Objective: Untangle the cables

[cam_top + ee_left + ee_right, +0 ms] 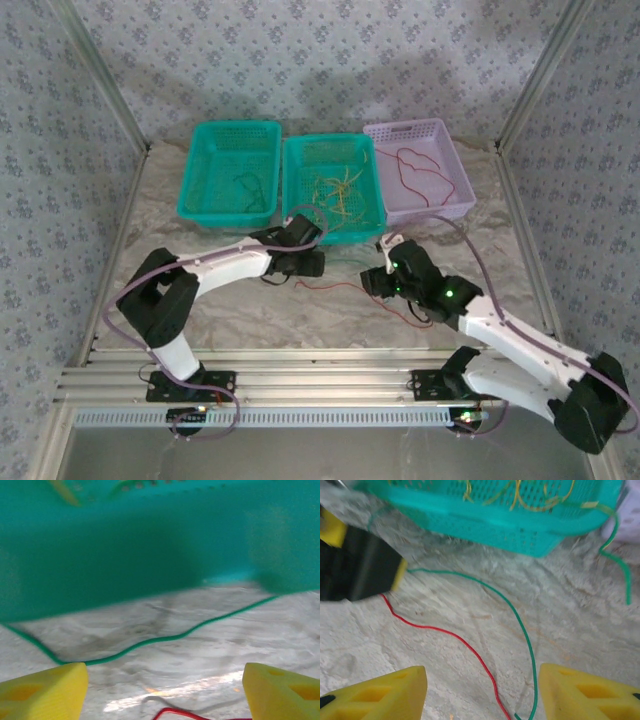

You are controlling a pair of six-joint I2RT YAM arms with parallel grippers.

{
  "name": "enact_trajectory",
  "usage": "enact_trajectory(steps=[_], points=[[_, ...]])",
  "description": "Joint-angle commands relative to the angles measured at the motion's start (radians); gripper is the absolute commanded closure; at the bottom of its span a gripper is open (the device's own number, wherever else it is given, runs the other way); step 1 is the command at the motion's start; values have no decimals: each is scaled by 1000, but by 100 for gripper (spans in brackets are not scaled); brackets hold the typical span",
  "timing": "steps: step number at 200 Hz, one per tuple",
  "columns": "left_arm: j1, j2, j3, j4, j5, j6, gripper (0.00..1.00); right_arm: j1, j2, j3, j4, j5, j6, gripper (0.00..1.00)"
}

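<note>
A green cable (pixel 522 625) and a red cable (pixel 445 631) lie loose on the table (pixel 580 630), just in front of the middle teal basket (pixel 495 527). The left fingers (pixel 45 690) stand apart and empty. The right fingers (pixel 585 690) are also apart, holding nothing. Yellow cables (pixel 335 195) lie inside that basket.

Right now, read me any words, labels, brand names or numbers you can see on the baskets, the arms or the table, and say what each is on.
No readable text anywhere.
The left teal basket, the middle teal basket, the lilac basket and the marbled table carry no lettering.
The wallpaper shows a repeating flower pattern, not writing.
The green lights on the right arm are plain lamps.
</note>
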Motion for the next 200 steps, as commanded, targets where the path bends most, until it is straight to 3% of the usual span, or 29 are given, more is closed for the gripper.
enact_trajectory(steps=[1,78,105,153,200], points=[[-63,12,80,5,15,71,17,3,-108,1,-2,92,-2,36],[-227,263,457,-241,33,3,13,1,-302,90,-192,284,12,35],[-235,357,559,-284,97,-39,14,1,-386,108,-233,321,11,34],[-252,481,709,-354,115,-89,15,4,-429,139,-292,317,-4,34],[-255,571,813,-381,115,-103,24,11,-453,136,-298,302,-5,33]])
